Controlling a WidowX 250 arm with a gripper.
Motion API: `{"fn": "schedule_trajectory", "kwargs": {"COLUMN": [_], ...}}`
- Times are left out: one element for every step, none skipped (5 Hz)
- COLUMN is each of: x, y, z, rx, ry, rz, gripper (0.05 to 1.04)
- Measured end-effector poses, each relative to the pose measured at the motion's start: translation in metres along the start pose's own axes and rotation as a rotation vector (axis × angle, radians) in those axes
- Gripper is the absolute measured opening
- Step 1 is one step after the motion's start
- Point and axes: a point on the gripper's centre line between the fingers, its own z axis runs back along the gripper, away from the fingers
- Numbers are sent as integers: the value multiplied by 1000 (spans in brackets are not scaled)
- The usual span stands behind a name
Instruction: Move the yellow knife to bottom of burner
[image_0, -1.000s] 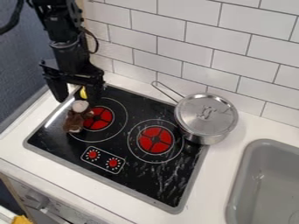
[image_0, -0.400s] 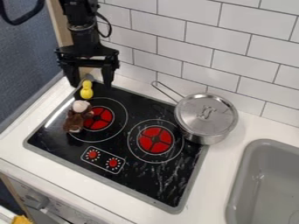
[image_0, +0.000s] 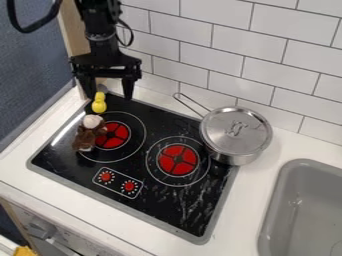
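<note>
The black gripper hangs open at the cooktop's back left corner, its two fingers spread wide. A small yellow thing with a rounded, two-lobed outline lies just in front of it, toward the left finger; I cannot tell whether this is the knife. Two red-centred burners mark the black cooktop: the left burner is in front of the yellow thing, and the right burner lies farther toward the sink.
A brown plush toy with a pale top overlaps the left burner's left side. A lidded steel pot stands at the cooktop's back right, handle toward the tiled wall. The grey sink is at the right.
The gripper has shifted right and back from above the yellow thing, which now shows more fully. Since the middle frame it has moved slightly right. The plush toy and pot stayed put.
</note>
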Motion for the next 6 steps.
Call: {"fn": "schedule_trajectory", "kwargs": {"x": [2,8,15,17,17,15], "y": [6,8,10,10,14,16], "z": [-18,-29,-36,-37,-37,-38], "rx": [49,71,87,85,68,68], "ry": [29,37,39,27,32,43], "rz": [41,64,75,72,74,62], "gripper": [1001,1001,941,649,436,435]}}
